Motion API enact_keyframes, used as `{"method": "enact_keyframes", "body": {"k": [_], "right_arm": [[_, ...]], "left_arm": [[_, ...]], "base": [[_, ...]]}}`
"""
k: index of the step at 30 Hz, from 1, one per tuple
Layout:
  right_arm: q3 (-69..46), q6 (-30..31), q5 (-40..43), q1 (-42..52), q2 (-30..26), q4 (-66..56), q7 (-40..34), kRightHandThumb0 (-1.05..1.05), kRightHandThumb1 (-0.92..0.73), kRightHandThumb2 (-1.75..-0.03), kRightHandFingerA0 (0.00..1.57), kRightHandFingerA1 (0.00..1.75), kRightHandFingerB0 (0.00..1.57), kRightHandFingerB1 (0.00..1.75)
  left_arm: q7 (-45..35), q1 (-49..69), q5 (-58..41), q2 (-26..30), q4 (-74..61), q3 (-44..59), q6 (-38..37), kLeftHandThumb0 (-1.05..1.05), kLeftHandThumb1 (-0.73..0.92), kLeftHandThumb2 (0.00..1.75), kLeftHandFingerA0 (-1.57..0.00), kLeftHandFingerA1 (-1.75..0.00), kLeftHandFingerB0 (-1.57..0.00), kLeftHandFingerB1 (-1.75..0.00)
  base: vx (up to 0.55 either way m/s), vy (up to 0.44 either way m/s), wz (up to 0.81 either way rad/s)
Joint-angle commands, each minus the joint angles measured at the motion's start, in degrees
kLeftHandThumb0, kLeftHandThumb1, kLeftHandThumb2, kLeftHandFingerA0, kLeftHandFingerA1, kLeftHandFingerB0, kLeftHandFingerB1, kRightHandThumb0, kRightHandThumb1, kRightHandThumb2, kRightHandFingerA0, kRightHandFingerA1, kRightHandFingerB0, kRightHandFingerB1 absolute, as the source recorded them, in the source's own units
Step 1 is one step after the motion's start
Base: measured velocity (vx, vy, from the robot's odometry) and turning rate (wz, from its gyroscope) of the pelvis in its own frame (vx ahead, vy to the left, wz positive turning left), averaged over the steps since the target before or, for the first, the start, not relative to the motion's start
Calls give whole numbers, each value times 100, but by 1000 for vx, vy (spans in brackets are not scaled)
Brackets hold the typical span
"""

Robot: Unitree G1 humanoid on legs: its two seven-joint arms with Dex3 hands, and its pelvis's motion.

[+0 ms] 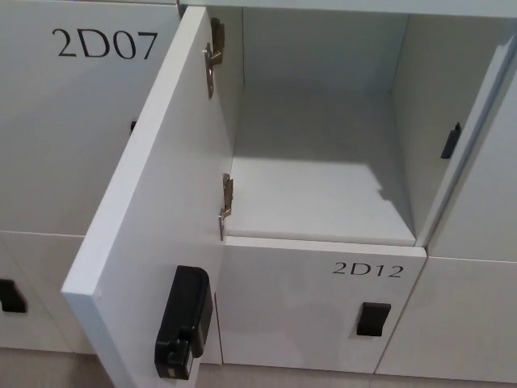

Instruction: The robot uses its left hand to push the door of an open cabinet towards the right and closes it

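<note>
A white locker door [153,210] stands wide open, hinged on the left side of its compartment and swung out toward me. Its inner face carries a black lock box [184,323] near the free edge. Two metal hinges [213,56] [225,206] join it to the cabinet frame. The open compartment [315,170] behind it is white and holds nothing. Neither of my hands shows in the head view.
Closed locker 2D07 [81,121] lies left of the open door. Closed locker 2D12 [323,307] sits below the open compartment, with a black handle [373,318]. Another closed door [485,162] with a black handle [451,141] is at the lower left.
</note>
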Motion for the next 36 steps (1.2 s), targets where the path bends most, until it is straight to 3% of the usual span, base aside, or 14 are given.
{"method": "enact_keyframes", "body": {"k": [1, 2, 3, 5, 6, 8, 9, 11, 12, 29, 30, 34, 35, 36], "right_arm": [[-41, -463, 7, -109, -27, 257, -203, -63, -92, -70, 29, 38, 21, 31], [-25, -469, -11, -150, -23, 274, -221, -63, -92, -70, 28, 38, 21, 31], [-32, -490, 0, -180, -8, 294, -226, -62, -92, -69, 30, 39, 22, 32], [-51, -521, 26, -202, 11, 320, -224, -62, -92, -69, 30, 39, 22, 32], [-86, -616, 64, -184, 20, 331, -213, -61, -92, -68, 29, 38, 22, 32], [-108, -672, 82, -162, 16, 346, -209, -61, -92, -68, 29, 38, 22, 32], [-116, -654, 77, -153, 8, 366, -207, -65, -92, -69, 29, 38, 21, 31], [-116, -620, 67, -163, 8, 386, -204, -65, -92, -69, 29, 38, 21, 31], [-97, -608, 35, -173, 1, 392, -228, -64, -92, -70, 31, 39, 22, 32], [-20, -660, -75, -203, -67, 415, -339, -64, -92, -71, 30, 39, 21, 32], [-41, -677, -48, -204, -73, 411, -301, -64, -92, -70, 29, 39, 21, 32], [-88, -719, 12, -193, -86, 411, -253, -63, -92, -69, 31, 38, 23, 32], [-92, -715, 17, -195, -95, 413, -238, -65, -92, -70, 29, 37, 22, 31], [-97, -708, 23, -198, -106, 416, -216, -65, -92, -70, 29, 37, 22, 31]], "left_arm": [[-147, -80, -151, 163, 255, 94, -637, -75, 82, 66, -36, -33, -28, -30], [-142, -108, -162, 171, 280, 113, -676, -75, 84, 67, -36, -33, -28, -30], [-82, -121, -183, 173, 300, 149, -737, -69, 69, 109, -37, -53, -14, -42], [6, -121, -208, 170, 318, 194, -814, -69, 69, 109, -37, -53, -14, -42], [64, -111, -223, 167, 316, 221, -860, -79, 92, 69, -41, -35, -30, -31], [89, -111, -219, 157, 328, 229, -889, -79, 92, 69, -41, -35, -30, -31], [281, -174, -135, 154, 256, 181, -1036, -76, 77, 113, -37, -53, -17, -42], [521, -251, -42, 163, 159, 129, -1217, -76, 77, 113, -37, -53, -17, -42], [522, -355, -29, 163, 37, 99, -1335, -80, 92, 69, -35, -34, -27, -30], [678, -1818, 1878, -513, -3102, -2073, -645, -72, 92, 71, -33, -34, -24, -29], [568, -1858, 1962, -591, -3246, -2218, -482, -76, 79, 102, -22, -44, -18, -41], [268, -1950, 2242, -809, -3712, -2699, -45, -81, 91, 74, -30, -34, -19, -29], [322, -2003, 2354, -909, -3733, -2845, -66, -79, 79, 105, -26, -45, -20, -42], [412, -2057, 2463, -1008, -3743, -3004, -94, -79, 79, 105, -26, -45, -20, -42]], "base": [[0, 0, 0], [0, 0, 0], [0, 0, 0], [0, 0, 0], [0, 0, 0], [0, 0, 0], [0, 0, 0], [0, 0, 0], [0, 0, 0], [0, 0, 0], [0, 0, 0], [0, 0, 0], [0, 0, 0], [0, 0, 0]]}}
